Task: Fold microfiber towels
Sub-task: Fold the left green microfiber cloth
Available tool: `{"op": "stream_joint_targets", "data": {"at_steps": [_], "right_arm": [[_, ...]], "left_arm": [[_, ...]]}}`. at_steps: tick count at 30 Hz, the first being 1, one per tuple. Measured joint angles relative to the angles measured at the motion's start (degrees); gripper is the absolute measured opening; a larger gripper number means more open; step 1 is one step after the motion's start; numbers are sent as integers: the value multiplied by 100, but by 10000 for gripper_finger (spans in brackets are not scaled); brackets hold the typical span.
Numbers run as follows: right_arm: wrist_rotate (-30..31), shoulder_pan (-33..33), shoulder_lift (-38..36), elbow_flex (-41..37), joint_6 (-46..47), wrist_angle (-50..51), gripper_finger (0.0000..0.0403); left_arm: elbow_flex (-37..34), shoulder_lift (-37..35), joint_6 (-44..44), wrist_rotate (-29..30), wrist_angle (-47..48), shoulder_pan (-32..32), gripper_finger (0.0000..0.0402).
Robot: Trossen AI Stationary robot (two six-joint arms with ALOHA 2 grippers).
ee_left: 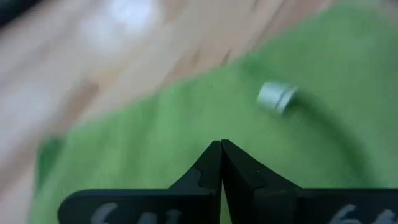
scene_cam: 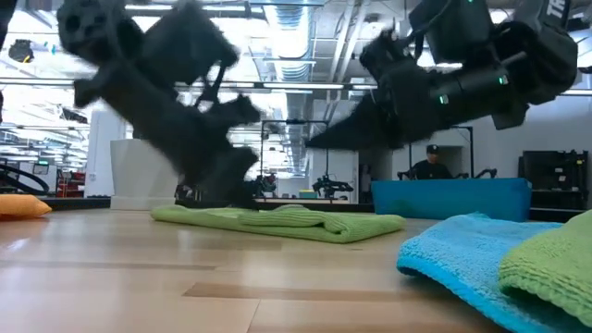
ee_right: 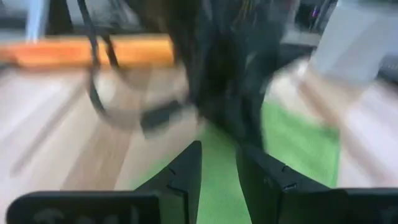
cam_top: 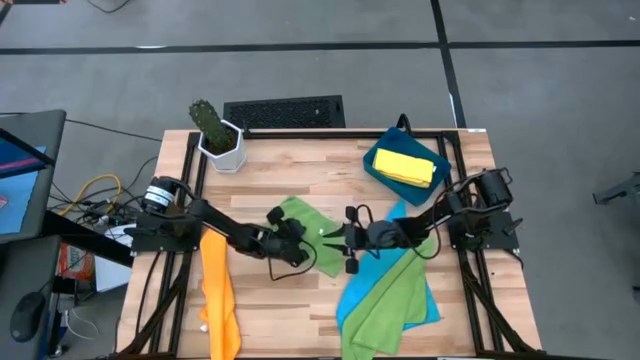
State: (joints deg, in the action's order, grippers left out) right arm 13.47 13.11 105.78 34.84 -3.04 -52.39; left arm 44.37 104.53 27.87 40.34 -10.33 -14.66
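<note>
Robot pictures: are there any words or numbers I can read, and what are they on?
Only "TR" can be read, on the right arm.
Pale marks on the left gripper body: too blurred.
Pale marks on the right gripper body: too blurred.
Small tag on the green towel: no readable print.
Screen beside the table: too small.

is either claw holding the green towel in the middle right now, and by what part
Left claw is shut over the green towel, but no cloth shows pinched between its tips. Right claw stands open above it, holding nothing.
</note>
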Motion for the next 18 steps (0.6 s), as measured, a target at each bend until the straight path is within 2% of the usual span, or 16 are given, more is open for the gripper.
{"op": "stream_joint_targets", "data": {"at_steps": [5,8,10,12,14,18], "right_arm": [[28,80,140,2,47,-2,124],[57,50,210,12,47,-25,124],[146,17,232,-7,49,43,124],[157,14,222,10,53,-14,124],[151,20,223,9,65,21,124],[151,41,223,8,64,-16,124]], "left_arm": [[475,-864,-437,197,994,-84,0],[508,-1464,-289,659,1574,-247,0],[420,-1749,304,1057,2152,-352,0],[173,-1964,1358,1443,2737,-450,1],[-146,-2179,2513,1556,3243,-527,7],[-1025,-2376,4174,1549,3197,-697,50]]}}
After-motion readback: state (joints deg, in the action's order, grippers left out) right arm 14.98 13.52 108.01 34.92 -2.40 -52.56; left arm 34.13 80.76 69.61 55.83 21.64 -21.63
